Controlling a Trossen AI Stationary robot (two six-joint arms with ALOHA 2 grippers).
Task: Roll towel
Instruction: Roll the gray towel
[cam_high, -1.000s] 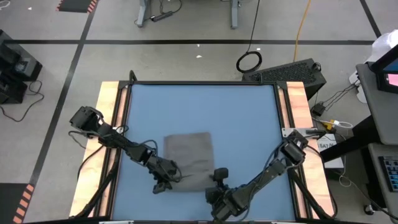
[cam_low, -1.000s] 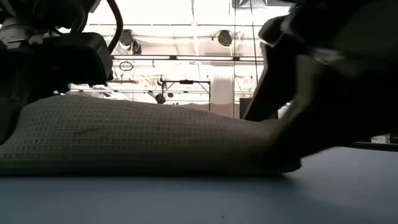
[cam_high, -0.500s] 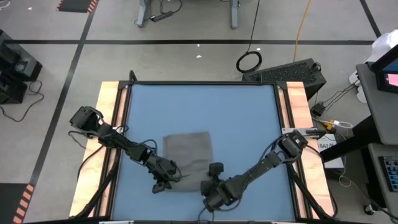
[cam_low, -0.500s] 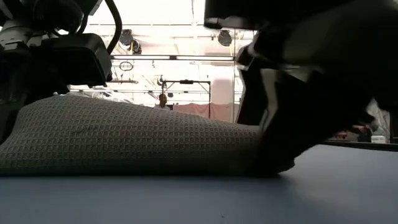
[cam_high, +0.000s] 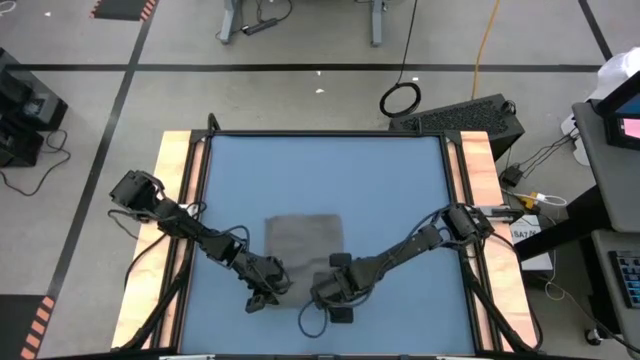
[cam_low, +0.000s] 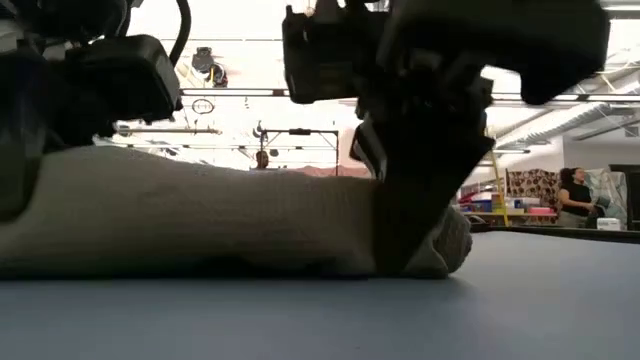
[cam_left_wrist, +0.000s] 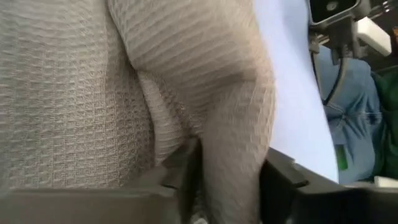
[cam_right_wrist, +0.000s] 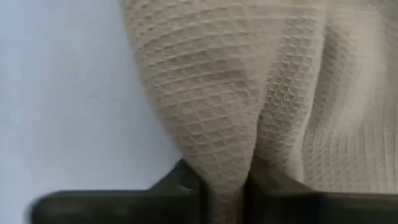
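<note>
Towel (cam_high: 305, 240) lies toward the bench's (cam_high: 390, 190) 6 o'clock edge; left gripper (cam_high: 268, 290) and right gripper (cam_high: 325, 290) each pinch its near edge.

You see the towel (cam_left_wrist: 93, 112) filling most of the frame, its waffle weave bunched into a fold that runs between the left gripper (cam_left_wrist: 227, 180) fingers (cam_left_wrist: 183, 171), with blue table (cam_left_wrist: 292, 106) beside it.
</note>
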